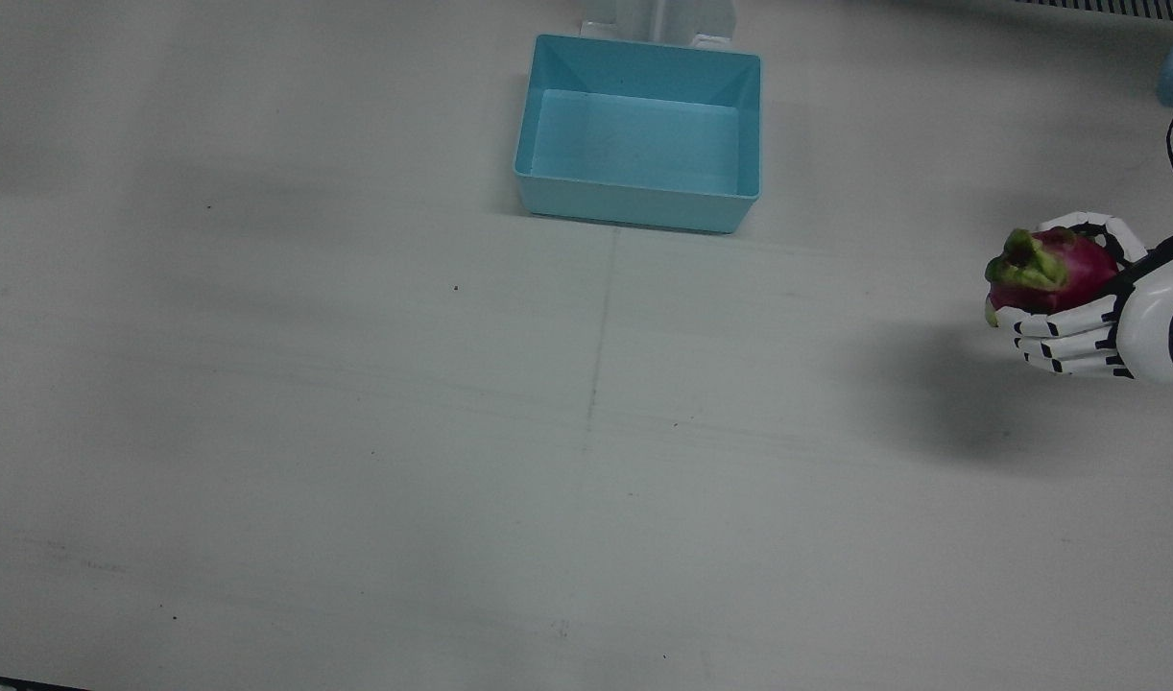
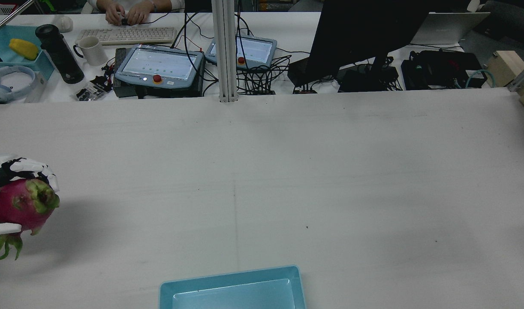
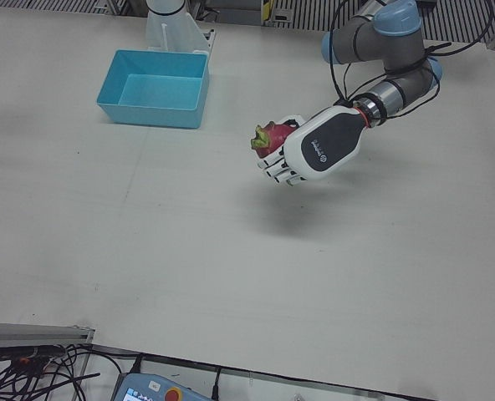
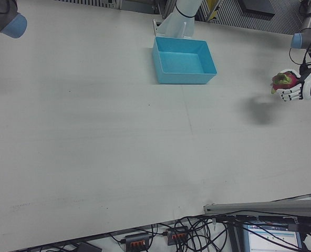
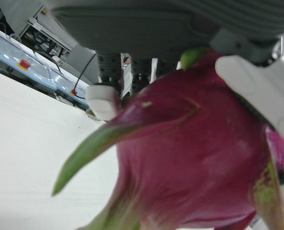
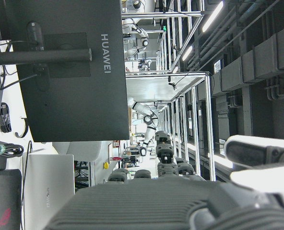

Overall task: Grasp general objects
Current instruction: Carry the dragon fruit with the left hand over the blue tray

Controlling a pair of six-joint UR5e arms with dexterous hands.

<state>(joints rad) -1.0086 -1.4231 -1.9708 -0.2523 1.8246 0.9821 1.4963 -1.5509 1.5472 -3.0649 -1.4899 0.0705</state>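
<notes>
The blue bin [image 1: 638, 132] is the only obstacle on the white table [image 1: 356, 432]. The left hand [image 1: 1090, 312], holding a dragon fruit [image 1: 1052, 272], hangs well apart from the bin, open surface between.

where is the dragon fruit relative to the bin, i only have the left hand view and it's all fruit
Observer: The left hand holds the dragon fruit above the table, well to the side of the blue bin, not over it.
Operator: is it off the table
Observer: Yes. In the left-front view its shadow lies on the table apart from the fruit.
Operator: anything in the bin
Observer: No, the front view shows its floor bare.
Operator: where's the right hand
Observer: Only the right hand view shows it, fingers apart, holding nothing, facing the monitors.
</notes>
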